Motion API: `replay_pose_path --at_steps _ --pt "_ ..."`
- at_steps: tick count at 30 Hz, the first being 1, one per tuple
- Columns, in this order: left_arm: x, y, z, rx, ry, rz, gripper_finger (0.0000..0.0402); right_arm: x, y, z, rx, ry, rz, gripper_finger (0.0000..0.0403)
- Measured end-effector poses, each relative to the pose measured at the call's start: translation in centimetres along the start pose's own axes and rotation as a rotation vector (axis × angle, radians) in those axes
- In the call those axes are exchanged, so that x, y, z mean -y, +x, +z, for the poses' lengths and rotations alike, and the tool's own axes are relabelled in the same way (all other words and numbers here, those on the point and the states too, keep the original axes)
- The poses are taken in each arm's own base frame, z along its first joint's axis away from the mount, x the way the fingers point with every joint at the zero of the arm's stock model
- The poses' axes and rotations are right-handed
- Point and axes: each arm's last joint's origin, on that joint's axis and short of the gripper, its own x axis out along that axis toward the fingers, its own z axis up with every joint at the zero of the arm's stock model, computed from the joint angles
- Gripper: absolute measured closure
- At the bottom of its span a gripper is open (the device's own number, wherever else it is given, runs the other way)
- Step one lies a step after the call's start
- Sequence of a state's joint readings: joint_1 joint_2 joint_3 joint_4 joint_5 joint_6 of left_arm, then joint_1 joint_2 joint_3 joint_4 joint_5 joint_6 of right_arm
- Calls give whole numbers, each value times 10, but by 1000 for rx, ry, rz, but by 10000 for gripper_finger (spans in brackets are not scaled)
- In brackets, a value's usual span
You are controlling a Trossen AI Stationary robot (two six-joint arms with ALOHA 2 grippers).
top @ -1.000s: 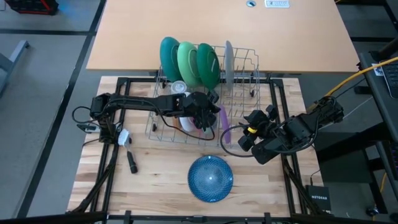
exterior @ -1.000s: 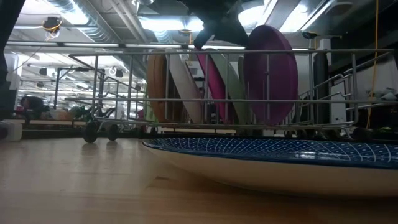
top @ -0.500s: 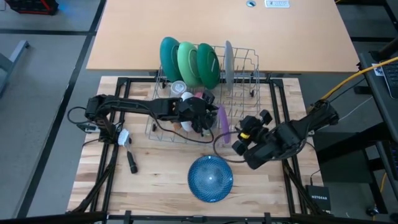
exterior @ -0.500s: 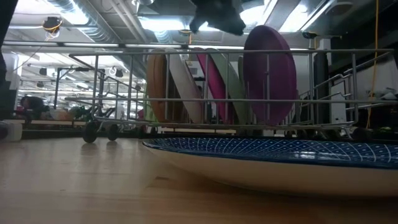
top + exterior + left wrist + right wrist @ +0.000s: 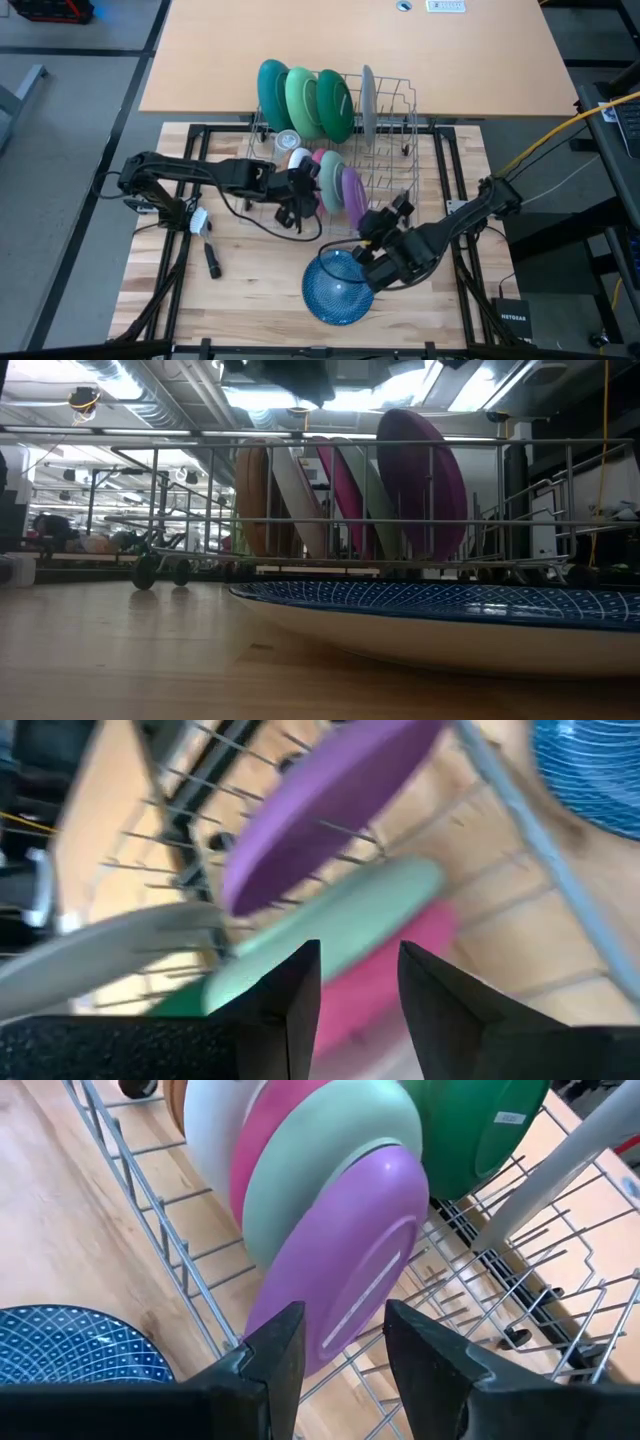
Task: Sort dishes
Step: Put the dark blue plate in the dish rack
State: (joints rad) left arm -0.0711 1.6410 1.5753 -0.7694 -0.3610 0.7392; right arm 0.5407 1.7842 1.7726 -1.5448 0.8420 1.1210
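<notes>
Blue plate (image 5: 337, 288), fine white web pattern, flat on table (image 5: 250, 280).

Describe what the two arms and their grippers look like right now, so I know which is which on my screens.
Both arms are black and jointed, with black cables along them. The left gripper and the right gripper each end in two flat dark fingers. The right one carries a small yellow mark near its wrist.
</notes>
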Motion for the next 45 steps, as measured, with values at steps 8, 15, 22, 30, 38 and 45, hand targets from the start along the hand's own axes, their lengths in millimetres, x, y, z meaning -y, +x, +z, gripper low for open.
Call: replay_pose_path --at_steps 8,15,22,30,38,45 --pt "29 -6 5 37 -100 -307 276 -3 1 -1 -9 5 4 259" --pt "56 -21 27 105 -88 -363 276 -5 -3 -3 -199 18 130 259" --pt "89 -30 56 202 -15 -389 276 -22 -19 -15 -393 79 338 259" --pt "131 -13 72 154 76 -471 276 -43 -48 -51 -377 367 378 259" --pt "160 24 77 82 156 -555 276 -58 -36 -127 -441 713 231 259" --pt "175 58 78 52 205 -563 276 -78 -5 -169 -382 984 368 259"
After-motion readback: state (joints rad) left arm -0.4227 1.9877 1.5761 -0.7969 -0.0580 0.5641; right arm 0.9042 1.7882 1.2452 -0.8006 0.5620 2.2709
